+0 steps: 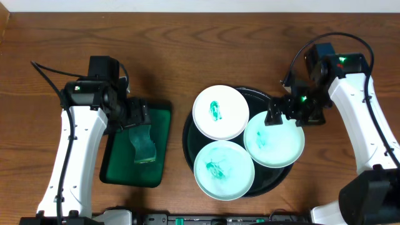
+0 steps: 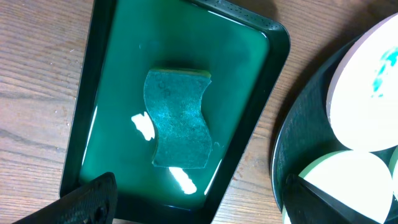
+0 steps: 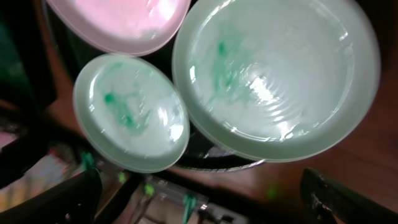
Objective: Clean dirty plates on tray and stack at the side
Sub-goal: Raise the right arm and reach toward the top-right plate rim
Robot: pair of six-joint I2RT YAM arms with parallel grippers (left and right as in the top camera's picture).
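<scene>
The left gripper (image 2: pixel 199 190) hangs over the far end of the green tray (image 2: pixel 242 56). Its fingers are spread wide and grasp nothing. The sponge (image 2: pixel 178 121) lies flat in that tray just below the gripper. Its long axis runs away from the gripper, and the fingers are over its far end, so they must shift along it before descending to pinch its narrow waist. The left arm is clearly the nearer one to the sponge, with its wrist pitched down over the worktop (image 1: pixel 187 50).

To the right sits the black tray (image 1: pixel 189 140), which carries all three plates. The rear plate (image 1: pixel 220 112), the front plate (image 1: pixel 224 169) and the right plate (image 1: pixel 274 139) are each smeared turquoise-green in the middle. None is stacked at the side yet.

The right gripper (image 3: pixel 202 193) hovers at the far rim of the right plate. It is likewise released and empty, with the arm's elbow folded back and its wrist turned inward.
</scene>
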